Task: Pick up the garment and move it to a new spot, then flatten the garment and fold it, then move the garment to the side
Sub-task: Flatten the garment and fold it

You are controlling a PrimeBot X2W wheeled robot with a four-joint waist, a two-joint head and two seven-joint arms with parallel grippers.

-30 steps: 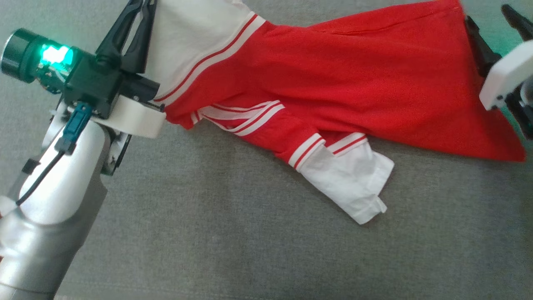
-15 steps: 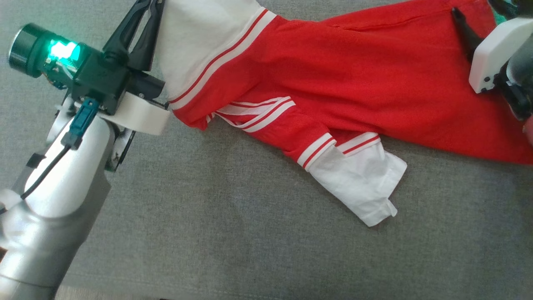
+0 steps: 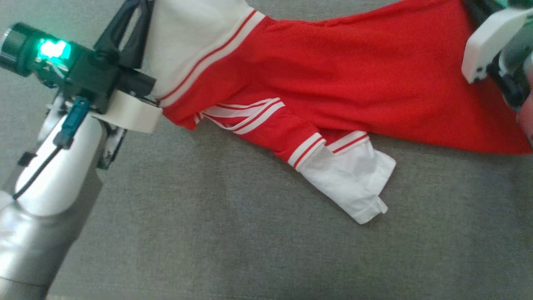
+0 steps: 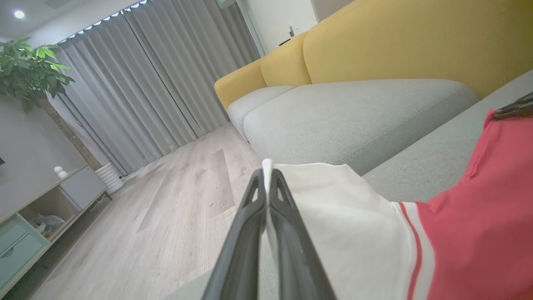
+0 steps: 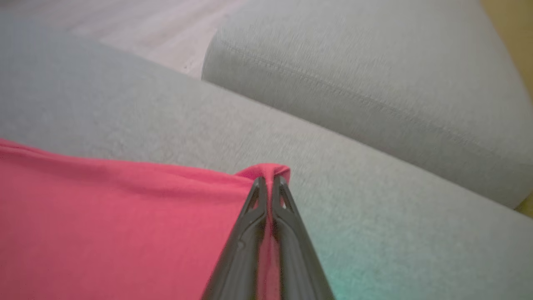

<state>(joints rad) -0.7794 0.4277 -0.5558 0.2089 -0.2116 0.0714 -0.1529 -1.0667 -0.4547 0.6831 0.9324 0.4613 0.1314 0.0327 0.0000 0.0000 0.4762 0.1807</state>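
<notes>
The garment (image 3: 341, 79) is red with white, red-striped sleeves and lies stretched across the grey sofa seat (image 3: 250, 250). One white sleeve (image 3: 354, 183) is folded under its lower edge. At the top left my left gripper (image 3: 135, 8) is shut on the other white sleeve; the left wrist view shows its tips (image 4: 266, 175) pinching the sleeve's edge (image 4: 341, 216). At the top right my right gripper (image 3: 474, 6) is at the red hem. The right wrist view shows it (image 5: 269, 179) shut on a bunched corner of the red cloth (image 5: 104, 225).
A second grey cushion (image 4: 354, 116) and the yellow backrest (image 4: 395, 46) lie beyond the garment. Wooden floor (image 4: 175, 200), grey curtains (image 4: 158, 83), a low cabinet (image 4: 37, 208) and a plant (image 4: 25, 71) are off to the left arm's side.
My right gripper, open at the red hem a second ago, has shut on the hem's corner. The left gripper has kept its grip on the white sleeve. The head view shifted a little.
</notes>
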